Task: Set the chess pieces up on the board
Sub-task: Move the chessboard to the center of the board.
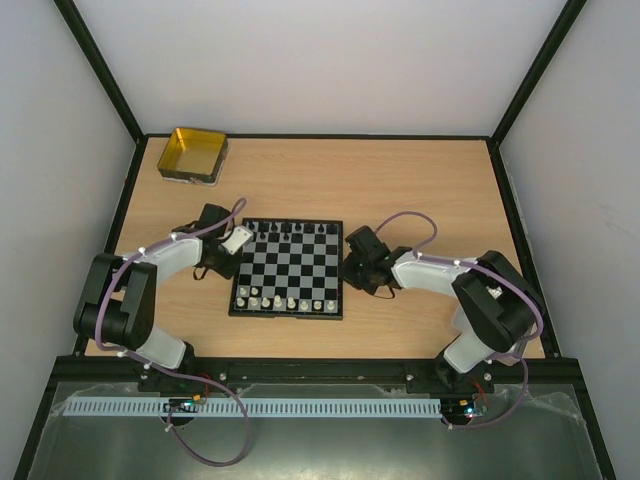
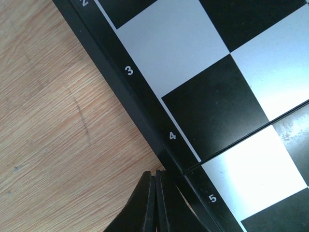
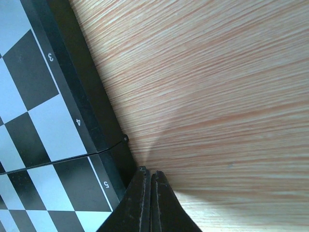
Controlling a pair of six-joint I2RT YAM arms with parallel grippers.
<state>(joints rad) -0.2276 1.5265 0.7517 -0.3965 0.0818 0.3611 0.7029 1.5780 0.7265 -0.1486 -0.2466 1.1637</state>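
1. The chess pieces (image 1: 290, 300) stand on the board (image 1: 288, 265) in two back rows with a few pawns in front of each, black along the far edge and white along the near edge.
2. The board lies mid-worktop (image 1: 420, 180).
3. My left hand (image 2: 155, 176) is pressed shut, empty, at the board's left border.
4. My right hand (image 3: 147, 171), shut and empty too, sits by the right border.

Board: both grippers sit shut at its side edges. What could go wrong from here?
1. The left gripper sits right at the board border; a sideways nudge could shift it and topple the white pieces.
2. The right gripper is just as close on the other side.
3. The white row looks tightly packed, so reaching in may knock neighbours.
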